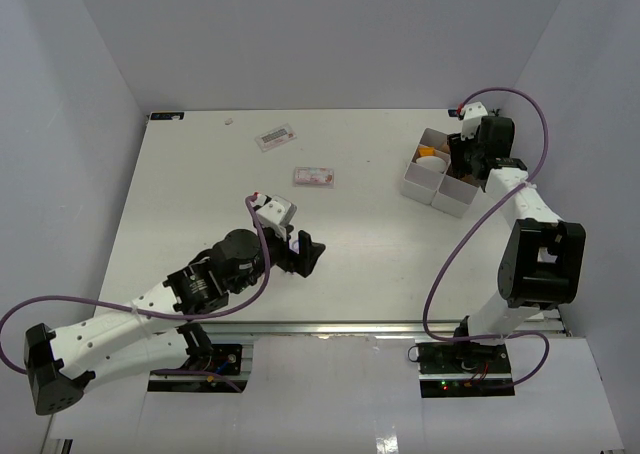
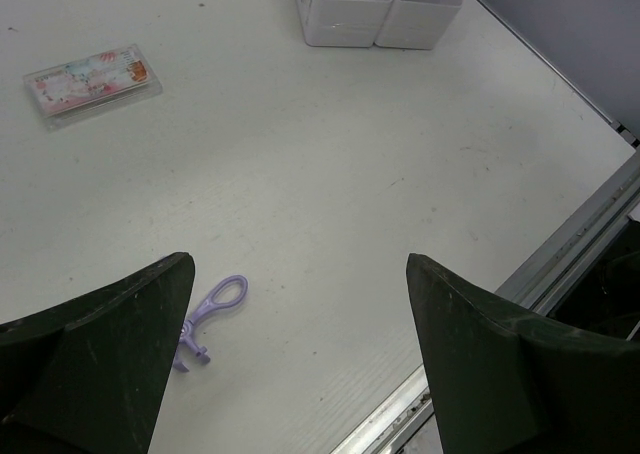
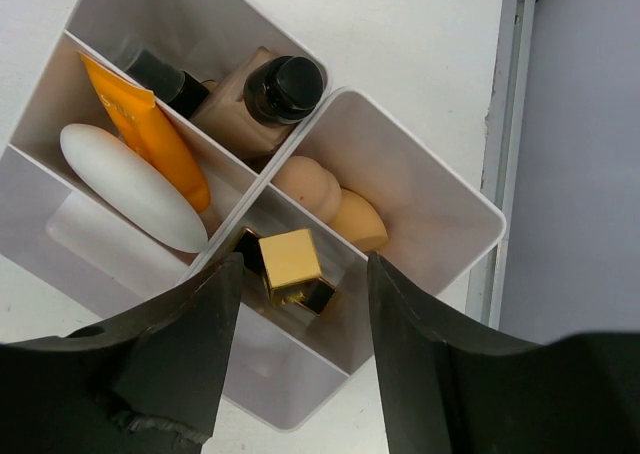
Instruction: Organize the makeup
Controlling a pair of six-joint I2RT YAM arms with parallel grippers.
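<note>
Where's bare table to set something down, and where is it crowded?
Bare: the wide stretch between the left gripper and the tray, and the table's left side beyond the two packets. Crowded: the tray, stocked with makeup, right gripper above it.

- No word, brand or number can be read in any view.
- Near packet [image 2: 93, 82]: pink and orange print across its face, too blurred to make out letters.
- Far packet [image 1: 275, 137]: a dark strip on a white label, too small to read.
- Orange tube [image 3: 150, 124]: faint pale marks near its top, not legible.
</note>
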